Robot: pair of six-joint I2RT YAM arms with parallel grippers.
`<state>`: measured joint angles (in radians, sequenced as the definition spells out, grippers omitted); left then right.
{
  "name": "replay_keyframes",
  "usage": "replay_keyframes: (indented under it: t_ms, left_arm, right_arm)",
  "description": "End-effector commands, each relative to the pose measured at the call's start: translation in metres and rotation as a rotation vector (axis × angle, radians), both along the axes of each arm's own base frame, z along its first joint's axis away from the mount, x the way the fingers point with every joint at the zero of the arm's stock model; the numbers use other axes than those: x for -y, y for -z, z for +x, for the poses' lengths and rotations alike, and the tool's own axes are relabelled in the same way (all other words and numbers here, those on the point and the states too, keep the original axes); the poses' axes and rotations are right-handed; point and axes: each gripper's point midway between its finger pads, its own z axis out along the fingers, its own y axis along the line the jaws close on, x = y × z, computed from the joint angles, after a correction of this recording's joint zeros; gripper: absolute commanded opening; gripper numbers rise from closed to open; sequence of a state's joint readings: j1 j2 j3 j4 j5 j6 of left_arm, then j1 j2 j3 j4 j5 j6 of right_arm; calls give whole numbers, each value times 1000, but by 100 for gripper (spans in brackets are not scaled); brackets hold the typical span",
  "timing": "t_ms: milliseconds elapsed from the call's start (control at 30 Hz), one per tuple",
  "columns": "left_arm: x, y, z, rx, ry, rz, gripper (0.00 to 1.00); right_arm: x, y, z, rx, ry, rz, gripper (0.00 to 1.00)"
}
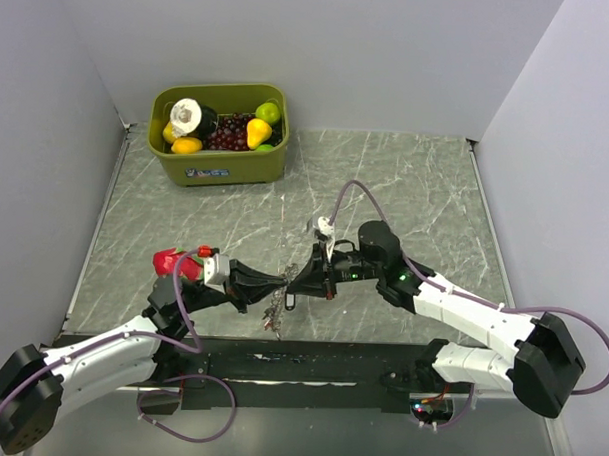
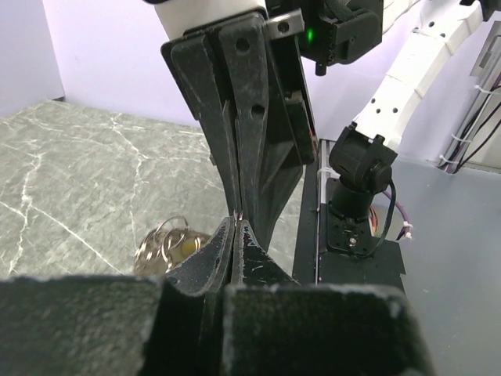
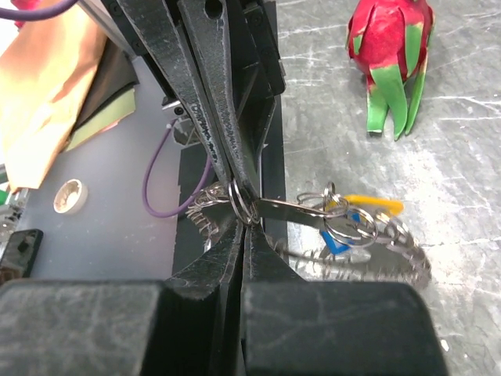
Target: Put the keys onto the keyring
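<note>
Right gripper (image 3: pixel 246 229) closed, tips meeting closed left gripper (image 3: pixel 237 188), which pinches the keys (image 3: pixel 313 213), keyring (image 3: pixel 368 265) beside

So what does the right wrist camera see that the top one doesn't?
Only the right wrist view shows a silver key on a ring at the jaw tips, with a yellow key head and a blue key head. Only the top view shows the green bin of toy fruit. Both show shut jaws meeting tip to tip and the red dragon fruit toy.

dragon fruit (image 1: pixel 167 261) left; bin (image 1: pixel 219 165) behind
</note>
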<state>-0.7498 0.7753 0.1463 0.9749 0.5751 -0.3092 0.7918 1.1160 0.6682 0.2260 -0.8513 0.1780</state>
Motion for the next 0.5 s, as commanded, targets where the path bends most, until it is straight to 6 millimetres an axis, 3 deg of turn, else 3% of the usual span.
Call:
replay_keyframes:
  t_ms: [0,200,267,300,367,400,467]
  left_arm:
    - [-5,-49,-4,116,-3,-145,1]
    - [-4,-42,1,109,-30,-113,1]
    - [-4,-37,4,103,-41,-88,1]
    - [-4,-37,4,104,-47,-86,1]
    - [-5,-32,6,100,-57,-70,1]
    - [-5,-32,7,100,-62,-69,1]
    - [-6,-31,7,99,-67,-67,1]
  right_arm:
    - [-14,2,-7,44,-25,-20,0]
    - [-12,-3,-8,56,-2,-11,7]
    - [-6,-3,-3,72,51,-18,20]
    - [-2,-11,-3,105,69,2,34]
    - [6,-9,6,132,143,-8,48]
    - [12,-18,8,158,172,14,63]
    - [20,-18,16,187,243,25,74]
